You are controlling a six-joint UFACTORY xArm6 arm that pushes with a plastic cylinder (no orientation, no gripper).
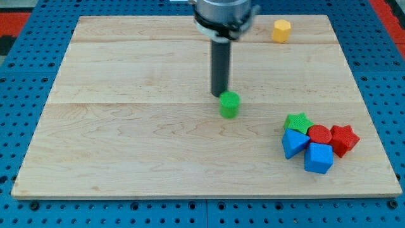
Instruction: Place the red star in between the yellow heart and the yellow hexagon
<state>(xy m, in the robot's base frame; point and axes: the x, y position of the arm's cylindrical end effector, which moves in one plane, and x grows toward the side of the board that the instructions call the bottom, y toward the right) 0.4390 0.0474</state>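
While red star (344, 139) sits rightward — my tip (219, 95) touches green block (230, 104).

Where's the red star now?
The red star-shaped block sits at the view's lower right, touching the red round block, far from my tip.

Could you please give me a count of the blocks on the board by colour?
Green: 2, the green cylinder just right of my tip and the green star
Blue: 2, the blue triangle and the blue cube
Red: 2, the red cylinder and the red star
Yellow: 1, the yellow hexagon
Total: 7
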